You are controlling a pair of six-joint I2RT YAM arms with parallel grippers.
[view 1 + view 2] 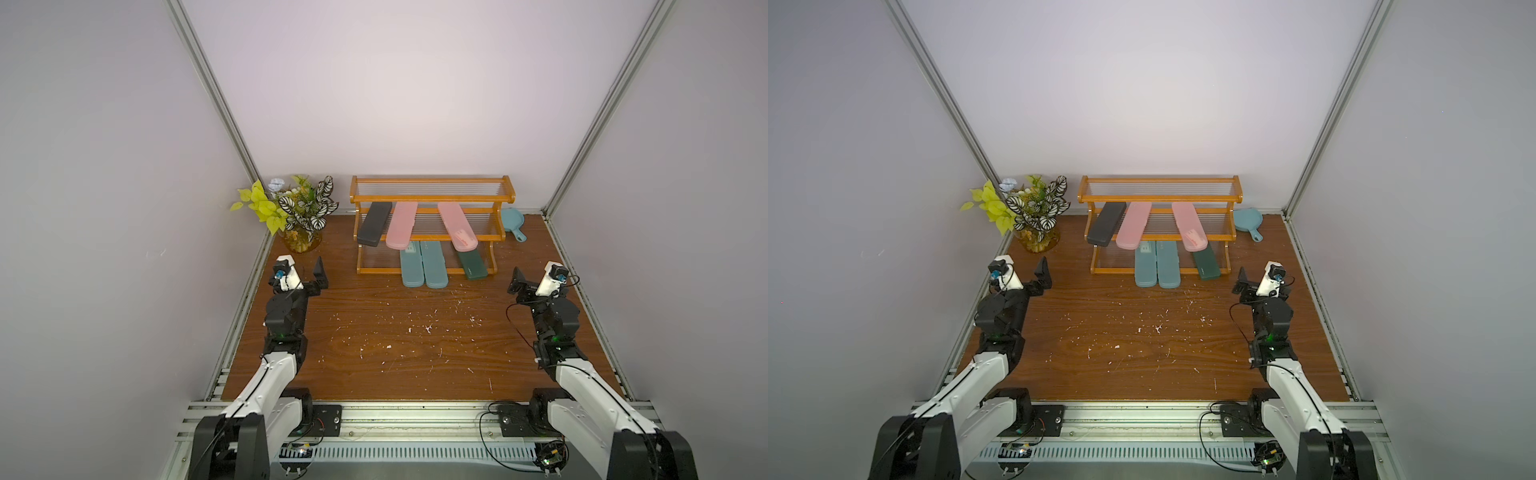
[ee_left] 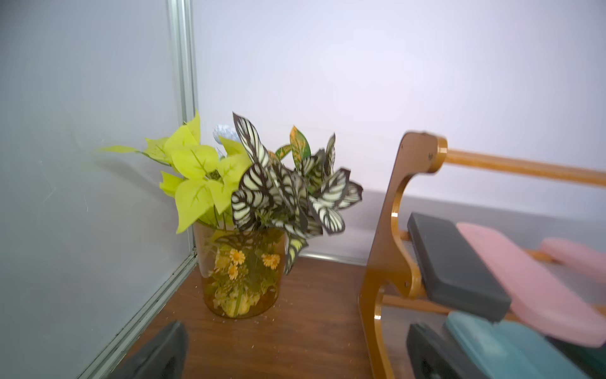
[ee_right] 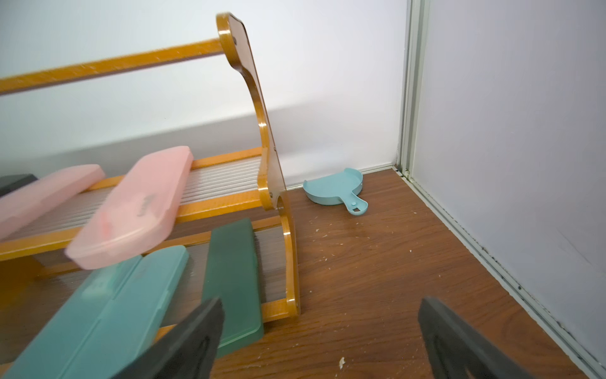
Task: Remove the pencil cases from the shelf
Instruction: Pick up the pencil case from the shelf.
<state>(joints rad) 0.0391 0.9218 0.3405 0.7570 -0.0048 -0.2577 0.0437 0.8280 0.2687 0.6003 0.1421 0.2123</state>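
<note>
The orange-brown shelf (image 1: 432, 198) (image 1: 1160, 198) stands at the back of the table. Its middle tier carries a black pencil case (image 1: 375, 223) and two pale pink ones (image 1: 402, 225) (image 1: 457, 226), all jutting over the front rail. On the bottom tier lie two teal cases (image 1: 423, 266) side by side and a dark green one (image 1: 473, 265). My left gripper (image 1: 319, 276) (image 2: 292, 347) hovers open, left of the shelf. My right gripper (image 1: 517, 282) (image 3: 323, 328) hovers open to the right, by the dark green case (image 3: 232, 279). Neither holds anything.
A glass vase of artificial leaves (image 1: 297, 216) (image 2: 242, 262) fills the back left corner. A small blue handled pan (image 1: 513, 222) (image 3: 334, 190) lies right of the shelf by the wall. Walls with aluminium rails close in three sides. White specks (image 1: 428, 328) dot the wooden table.
</note>
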